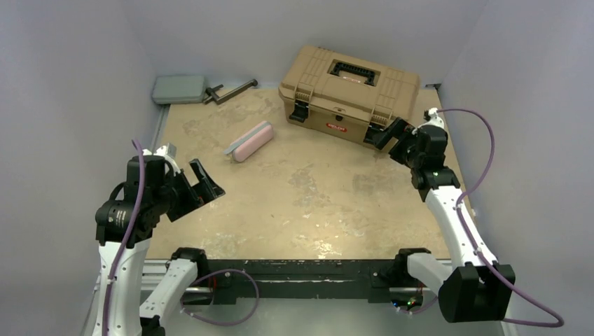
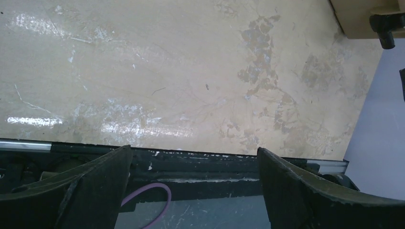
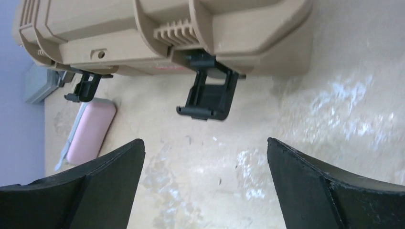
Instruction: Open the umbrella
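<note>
Plainly one toolbox [image 1: 350,94], one pouch [image 1: 251,142] (two tools [image 1: 199,187] [image 1: 387,133], spread).

Toolbox [image 3: 95,24] top beyond the right wrist view's upper edge

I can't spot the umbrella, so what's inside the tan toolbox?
Cannot tell: the toolbox lid is down, hiding its inside. Its black front latches appear to hang unfastened. The folded umbrella lies in its pink pouch on the table.

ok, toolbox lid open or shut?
Shut. The lid lies flat on the toolbox, no gap in the top view. Its two black latches look swung outward, possibly unclipped.
</note>
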Controlling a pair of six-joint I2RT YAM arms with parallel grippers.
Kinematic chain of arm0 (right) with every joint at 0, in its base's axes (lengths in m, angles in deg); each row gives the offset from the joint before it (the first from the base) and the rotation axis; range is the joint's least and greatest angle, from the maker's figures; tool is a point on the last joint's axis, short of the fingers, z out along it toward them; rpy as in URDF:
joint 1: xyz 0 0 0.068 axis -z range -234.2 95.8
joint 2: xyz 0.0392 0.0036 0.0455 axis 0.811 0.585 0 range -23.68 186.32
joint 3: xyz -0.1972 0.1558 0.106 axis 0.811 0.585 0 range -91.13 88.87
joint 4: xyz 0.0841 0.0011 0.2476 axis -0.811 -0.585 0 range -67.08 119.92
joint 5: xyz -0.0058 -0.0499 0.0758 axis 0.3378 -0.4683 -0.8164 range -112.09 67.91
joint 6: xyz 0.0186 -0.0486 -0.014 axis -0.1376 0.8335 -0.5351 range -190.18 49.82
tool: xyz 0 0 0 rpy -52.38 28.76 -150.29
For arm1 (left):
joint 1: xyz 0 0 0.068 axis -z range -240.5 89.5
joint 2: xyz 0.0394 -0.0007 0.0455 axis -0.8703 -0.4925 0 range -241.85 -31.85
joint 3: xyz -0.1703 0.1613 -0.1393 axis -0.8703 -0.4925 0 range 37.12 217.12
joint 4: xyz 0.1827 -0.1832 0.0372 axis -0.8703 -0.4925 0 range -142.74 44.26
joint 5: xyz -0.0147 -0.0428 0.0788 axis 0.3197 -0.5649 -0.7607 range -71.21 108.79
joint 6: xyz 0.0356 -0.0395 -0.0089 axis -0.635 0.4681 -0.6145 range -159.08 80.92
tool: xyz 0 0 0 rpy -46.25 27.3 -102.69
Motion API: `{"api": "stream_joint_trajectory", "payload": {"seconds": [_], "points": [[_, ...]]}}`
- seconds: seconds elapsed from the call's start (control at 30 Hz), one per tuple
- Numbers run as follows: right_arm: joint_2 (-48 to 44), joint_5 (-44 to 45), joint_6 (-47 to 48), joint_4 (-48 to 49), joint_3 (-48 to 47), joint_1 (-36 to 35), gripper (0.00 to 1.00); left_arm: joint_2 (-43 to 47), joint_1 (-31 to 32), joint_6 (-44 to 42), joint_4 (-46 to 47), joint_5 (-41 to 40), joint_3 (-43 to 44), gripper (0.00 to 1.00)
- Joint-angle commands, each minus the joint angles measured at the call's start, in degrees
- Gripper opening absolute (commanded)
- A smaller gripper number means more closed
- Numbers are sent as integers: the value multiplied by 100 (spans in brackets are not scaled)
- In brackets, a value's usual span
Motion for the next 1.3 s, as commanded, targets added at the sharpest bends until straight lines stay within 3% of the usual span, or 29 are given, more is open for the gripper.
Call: {"api": "stream_joint_trajectory", "payload": {"seconds": [0.0,0.2,0.43,0.67,0.73,0.97,1.27], "points": [[-258,-378,-1018,-1445,-470,20,99,172,86,23,126,110,-103,100],[-281,-2794,-1261,-1367,424,7,97,287,103,22,37,-74,-172,100],[-419,-2025,-696,-3320,-226,-151,92,416,98,23,40,-328,-257,100],[-468,-1142,-1119,-3956,-1031,-1075,94,195,103,-291,701,-394,-465,100],[-60,-1244,-891,-4308,-1428,-1268,90,-99,98,-480,732,-376,-353,100],[140,-1639,-395,-4572,-2110,-1361,93,-1371,107,-977,1254,-634,104,98],[24,-2203,-458,-4340,-2265,-1358,90,-3669,102,-1167,2433,-325,1078,82]]}}
